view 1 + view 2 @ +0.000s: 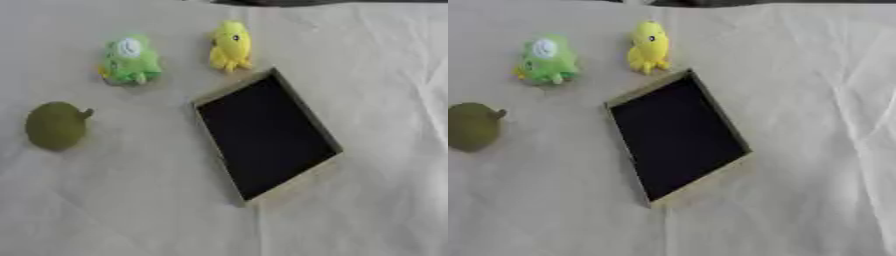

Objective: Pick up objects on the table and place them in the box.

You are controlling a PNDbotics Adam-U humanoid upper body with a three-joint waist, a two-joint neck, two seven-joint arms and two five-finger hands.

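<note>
In the middle of the frame, a shallow rectangular box (267,135), turned askew, tan rim, dark inside; nothing made out within, the interior reading only as flat black. At upper left, a bright green toy (131,61) with a pale round patch like one big eye and small orange bits at its base; details too soft to name further. Just right of it, near the box's upper corner but apart from it, a yellow toy (231,46) shaped like a small octopus, dark dot for an eye. At middle left, well apart from the box, an olive-green round thing (56,125) with a short stub on its upper right side, perhaps a fruit shape; hard to tell which. All resting on a desk (385,100) draped in creased off-white cloth. Along the top edge, a dark strip (289,2), cut off and unreadable. No hand showing in either view, so spread or curled cannot be told.
</note>
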